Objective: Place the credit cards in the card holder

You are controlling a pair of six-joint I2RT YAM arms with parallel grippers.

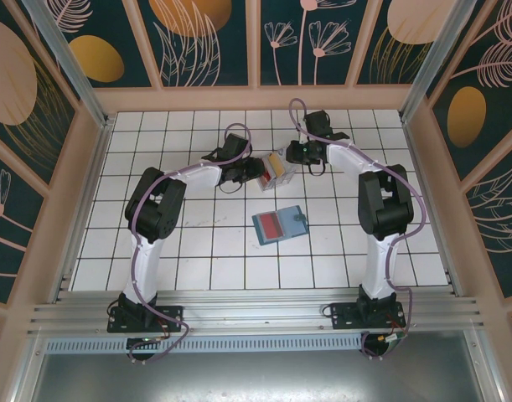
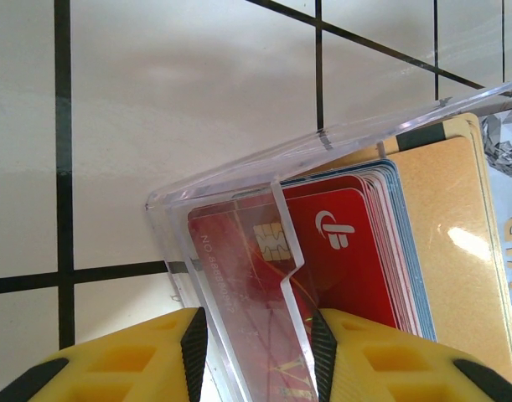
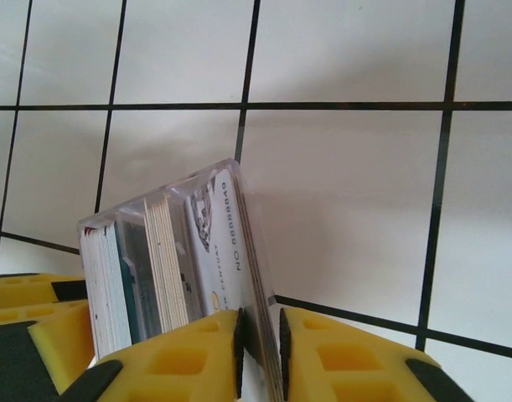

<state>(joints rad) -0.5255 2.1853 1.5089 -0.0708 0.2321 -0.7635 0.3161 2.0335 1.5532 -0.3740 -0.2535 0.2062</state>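
The left gripper (image 2: 260,343) clamps one wall of a small clear plastic box (image 2: 239,180) holding thin red, gold and pale credit cards (image 2: 348,243). Nearer the arm bases, apart from the box, lies the flat teal card holder (image 1: 281,224). The right gripper (image 3: 260,331) is closing on the outermost pale cards. Because they are packed so tightly, several may lift together or drag the box.

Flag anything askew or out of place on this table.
The card holder lies skewed to the tile lines. The clear box, held by the left gripper, sits askew too, its credit cards fanned unevenly inside.
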